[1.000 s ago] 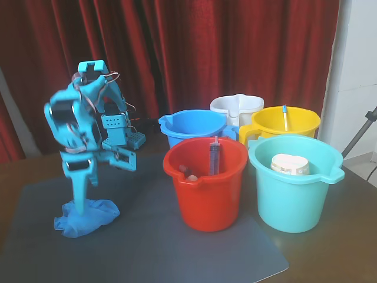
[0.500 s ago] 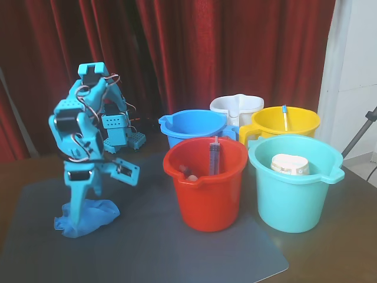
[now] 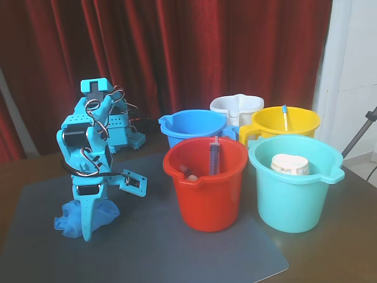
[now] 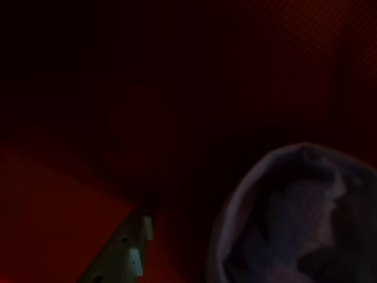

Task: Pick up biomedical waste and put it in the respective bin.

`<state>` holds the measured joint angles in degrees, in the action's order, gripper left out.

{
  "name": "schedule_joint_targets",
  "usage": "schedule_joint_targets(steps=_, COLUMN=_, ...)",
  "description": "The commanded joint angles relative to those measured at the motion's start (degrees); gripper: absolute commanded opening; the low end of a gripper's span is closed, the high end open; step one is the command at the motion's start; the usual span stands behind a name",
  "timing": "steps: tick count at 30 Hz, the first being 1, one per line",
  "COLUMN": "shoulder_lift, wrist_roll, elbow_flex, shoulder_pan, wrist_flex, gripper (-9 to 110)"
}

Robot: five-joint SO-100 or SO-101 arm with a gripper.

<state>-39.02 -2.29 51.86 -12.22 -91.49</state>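
Observation:
A crumpled blue piece of waste [image 3: 70, 223], like a glove or cap, lies on the grey mat [image 3: 177, 253] at the left of the fixed view. My blue gripper [image 3: 88, 231] points straight down at it, with one finger in front of the waste and its tip near the mat. The dark wrist view shows one toothed finger [image 4: 126, 254] at the lower left and the bluish waste [image 4: 294, 218] to its right, with a gap between them. The jaws look open, with nothing gripped.
Several buckets stand to the right: red [image 3: 206, 194] with a syringe [image 3: 214, 154], blue [image 3: 194, 125], white [image 3: 235, 106], yellow [image 3: 285, 122] with a thin stick [image 3: 284, 117], teal [image 3: 294, 194] with a white roll [image 3: 290, 164]. A red curtain hangs behind.

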Motion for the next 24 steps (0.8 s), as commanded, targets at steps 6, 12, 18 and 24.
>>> schedule_joint_targets(steps=6, shoulder_lift=-2.02, wrist_roll=0.18, elbow_flex=-1.14, shoulder_pan=-4.04, wrist_flex=0.09, gripper=52)
schedule_joint_targets(steps=12, shoulder_lift=-6.59, wrist_roll=-0.79, elbow_flex=-0.7, shoulder_pan=-6.94, wrist_flex=1.32, gripper=7)
schedule_joint_targets(steps=18, shoulder_lift=-8.88, wrist_roll=-0.44, elbow_flex=0.62, shoulder_pan=-8.44, wrist_flex=6.59, gripper=0)
schedule_joint_targets(steps=24, shoulder_lift=-9.4, wrist_roll=5.45, elbow_flex=-2.29, shoulder_pan=-8.44, wrist_flex=6.94, gripper=0)
